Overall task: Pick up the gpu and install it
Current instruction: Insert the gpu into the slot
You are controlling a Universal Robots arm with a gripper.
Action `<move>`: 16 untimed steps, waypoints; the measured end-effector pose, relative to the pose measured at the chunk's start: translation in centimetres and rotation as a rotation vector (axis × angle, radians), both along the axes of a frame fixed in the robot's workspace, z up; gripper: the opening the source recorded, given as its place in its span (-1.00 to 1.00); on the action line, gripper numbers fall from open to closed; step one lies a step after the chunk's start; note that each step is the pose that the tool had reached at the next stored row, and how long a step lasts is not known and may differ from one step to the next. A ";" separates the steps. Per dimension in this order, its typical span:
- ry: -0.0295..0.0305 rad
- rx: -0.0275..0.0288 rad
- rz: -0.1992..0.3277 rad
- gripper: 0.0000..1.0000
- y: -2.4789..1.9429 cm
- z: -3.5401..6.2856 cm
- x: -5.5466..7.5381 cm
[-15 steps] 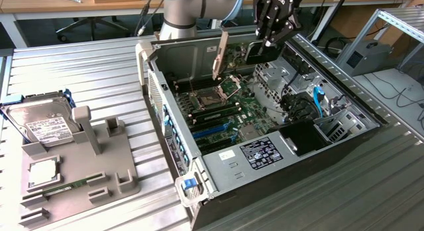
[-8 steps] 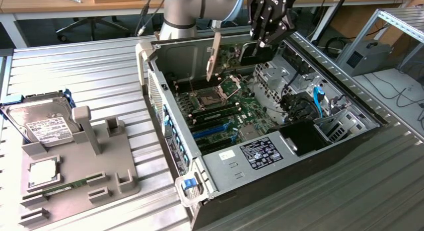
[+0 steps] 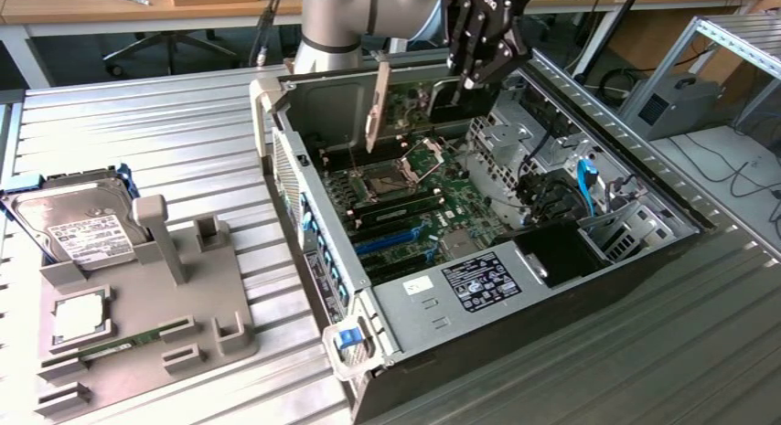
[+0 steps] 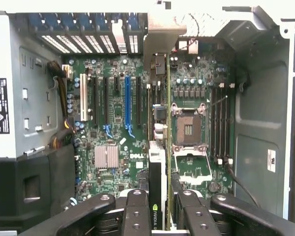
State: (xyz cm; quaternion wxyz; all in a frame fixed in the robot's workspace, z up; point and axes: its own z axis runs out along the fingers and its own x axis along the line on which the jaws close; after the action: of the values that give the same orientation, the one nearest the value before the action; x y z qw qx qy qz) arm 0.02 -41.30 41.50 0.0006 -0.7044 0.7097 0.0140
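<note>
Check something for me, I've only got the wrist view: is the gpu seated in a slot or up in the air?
Observer: Up in the air. The gripper holds the gpu upright over the open case, and the top of its silver bracket stands above the case rim.
Operator: Anything lying outside the case?
Observer: A hard drive stands propped up at the exterior view's left of the case, in a grey parts fixture.
</note>
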 end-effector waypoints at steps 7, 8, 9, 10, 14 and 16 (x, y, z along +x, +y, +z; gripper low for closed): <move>-0.0002 -0.0002 0.000 -0.46 0.00 -0.16 -0.4; -0.0003 0.0000 0.000 -0.46 0.00 -0.25 -0.4; -0.0002 -0.0001 0.000 -0.46 0.00 -0.42 -0.4; -0.0003 -0.0001 0.000 -0.46 0.00 -0.54 -0.4; -0.0002 -0.0001 0.000 -0.46 0.00 -0.75 -0.5; -0.0003 -0.0001 0.000 -0.46 0.00 -0.79 -0.5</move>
State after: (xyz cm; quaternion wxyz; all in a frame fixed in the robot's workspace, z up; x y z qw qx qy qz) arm -0.50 -41.30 40.70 0.0006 -0.7044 0.7097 0.0138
